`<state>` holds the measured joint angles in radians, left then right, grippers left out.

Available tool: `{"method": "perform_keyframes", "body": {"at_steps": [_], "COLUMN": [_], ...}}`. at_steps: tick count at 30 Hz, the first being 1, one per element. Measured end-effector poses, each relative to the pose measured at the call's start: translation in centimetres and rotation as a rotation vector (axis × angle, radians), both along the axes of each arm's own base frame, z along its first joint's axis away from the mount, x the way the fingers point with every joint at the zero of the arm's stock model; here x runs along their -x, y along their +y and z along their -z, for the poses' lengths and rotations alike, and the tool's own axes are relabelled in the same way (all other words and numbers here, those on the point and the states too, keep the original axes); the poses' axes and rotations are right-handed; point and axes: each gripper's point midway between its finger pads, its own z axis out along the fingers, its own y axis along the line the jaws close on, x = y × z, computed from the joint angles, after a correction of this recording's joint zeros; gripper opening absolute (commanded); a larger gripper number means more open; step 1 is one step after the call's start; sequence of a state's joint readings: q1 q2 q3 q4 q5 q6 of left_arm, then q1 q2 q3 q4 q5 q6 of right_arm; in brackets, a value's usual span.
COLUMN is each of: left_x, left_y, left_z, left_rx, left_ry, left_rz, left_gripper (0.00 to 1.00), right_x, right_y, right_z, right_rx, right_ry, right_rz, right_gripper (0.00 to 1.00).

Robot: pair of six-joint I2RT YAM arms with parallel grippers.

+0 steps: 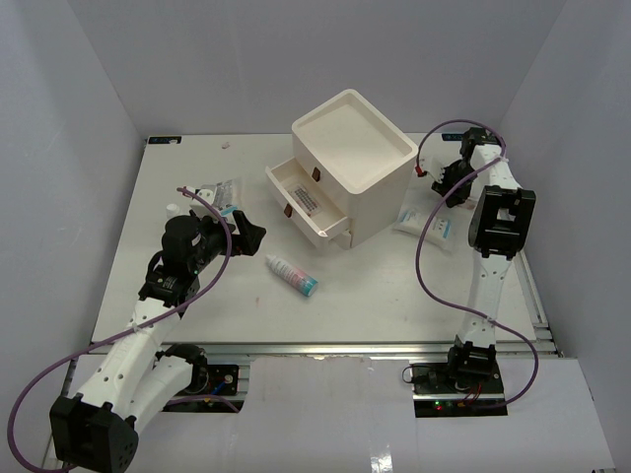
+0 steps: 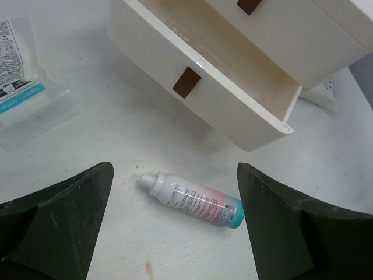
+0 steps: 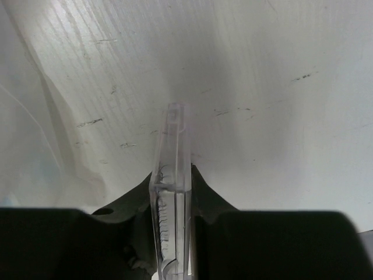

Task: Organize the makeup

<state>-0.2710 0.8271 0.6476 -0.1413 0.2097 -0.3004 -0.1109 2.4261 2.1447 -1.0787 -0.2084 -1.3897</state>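
Note:
A white bottle (image 1: 292, 275) with a pink band and teal end lies on the table in front of the cream drawer box (image 1: 355, 148). In the left wrist view the bottle (image 2: 195, 201) lies on the table between the spread fingers of my open left gripper (image 2: 175, 227). From above, the left gripper (image 1: 251, 235) hangs left of the bottle. My right gripper (image 3: 173, 175) is shut on a thin clear plastic case (image 3: 175, 134) standing on edge, with dark lashes inside. From above, the right gripper (image 1: 434, 175) sits by the box's right side.
The box's lower drawer (image 1: 301, 202) is pulled open toward the left arm; its front (image 2: 233, 99) fills the upper part of the left wrist view. A clear sachet (image 1: 219, 192) with blue print lies at the left, also the sachet (image 2: 23, 93). Another sachet (image 1: 426, 223) lies right of the box.

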Motion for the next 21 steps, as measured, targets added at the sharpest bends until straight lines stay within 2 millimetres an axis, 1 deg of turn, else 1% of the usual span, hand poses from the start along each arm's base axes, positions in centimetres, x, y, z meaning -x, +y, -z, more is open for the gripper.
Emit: {"method": "perform_keyframes", "body": {"at_steps": [4, 7, 8, 10, 12, 14, 17, 19, 21], "left_x": [0.1, 0.2, 0.2, 0.3, 0.4, 0.5, 0.7, 0.7, 0.8], "left_y": [0.0, 0.0, 0.0, 0.0, 0.0, 0.0, -0.1, -0.1, -0.1], "left_z": [-0.1, -0.5, -0.6, -0.8, -1.0, -1.2, -1.4, -1.5, -1.6], "left_rx": [0.001, 0.005, 0.006, 0.009, 0.012, 0.014, 0.019, 0.021, 0.022], "left_ry": [-0.004, -0.015, -0.019, -0.026, -0.032, -0.038, -0.044, -0.046, -0.048], "left_rz": [0.0, 0.0, 0.001, 0.003, 0.007, 0.01, 0.014, 0.015, 0.018], "left_gripper": [0.98, 0.98, 0.98, 0.98, 0.98, 0.98, 0.98, 0.98, 0.98], "right_x": [1.3, 2.8, 3.4, 4.5, 4.9, 6.5, 8.9, 10.3, 12.1], "right_y": [0.4, 1.0, 1.2, 1.6, 1.9, 2.5, 3.3, 3.9, 4.6], "right_z": [-0.5, -1.8, -2.5, -4.5, -6.4, -8.0, -9.6, -10.2, -10.3], "right_rx": [-0.021, -0.05, -0.06, -0.074, -0.095, -0.122, -0.16, -0.191, -0.217], "right_ry": [0.019, 0.015, 0.008, -0.016, -0.09, -0.136, -0.188, -0.215, -0.219], "right_rz": [0.036, 0.075, 0.091, 0.118, 0.156, 0.201, 0.259, 0.29, 0.308], "right_gripper": [0.09, 0.08, 0.08, 0.08, 0.08, 0.08, 0.08, 0.08, 0.08]}}
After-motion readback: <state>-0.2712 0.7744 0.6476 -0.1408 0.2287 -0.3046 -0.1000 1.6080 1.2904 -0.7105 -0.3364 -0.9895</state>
